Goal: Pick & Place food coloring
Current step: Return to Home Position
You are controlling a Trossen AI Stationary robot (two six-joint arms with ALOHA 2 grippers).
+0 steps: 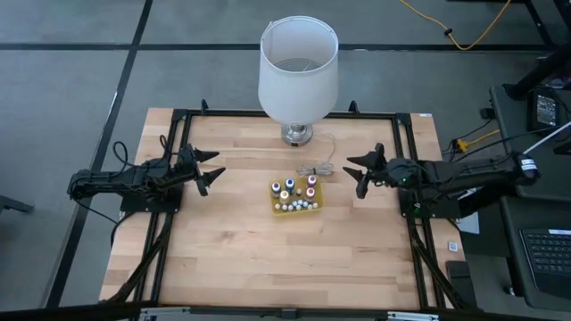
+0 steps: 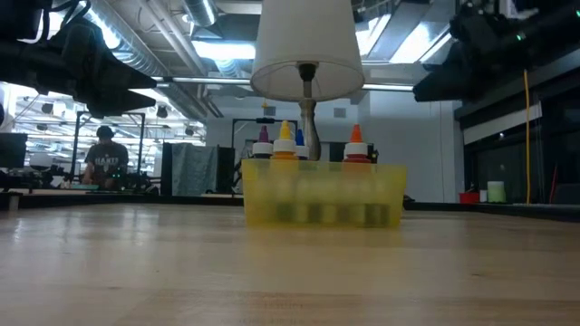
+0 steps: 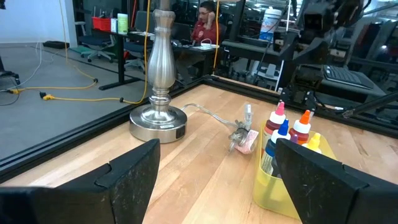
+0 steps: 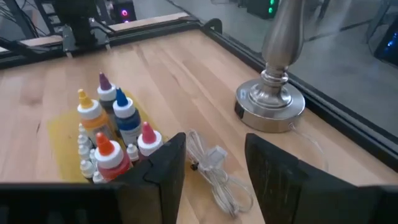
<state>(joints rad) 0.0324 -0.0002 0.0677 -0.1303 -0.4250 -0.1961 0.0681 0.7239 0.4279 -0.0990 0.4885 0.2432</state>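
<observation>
bottles: small pale food coloring bottles with coloured tops standing in flat yellow rectangular tray, mid wooden surface | left gripper: fingers apart, empty, left of tray | right gripper: fingers apart, empty, right of tray

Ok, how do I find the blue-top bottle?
Find the big white lamp. Just in front of it sits a small yellow bin. Inside, the blue-top bottle is the only tall one with a blue pointed cap; its neighbours' caps are purple, yellow, pink and orange.
</observation>
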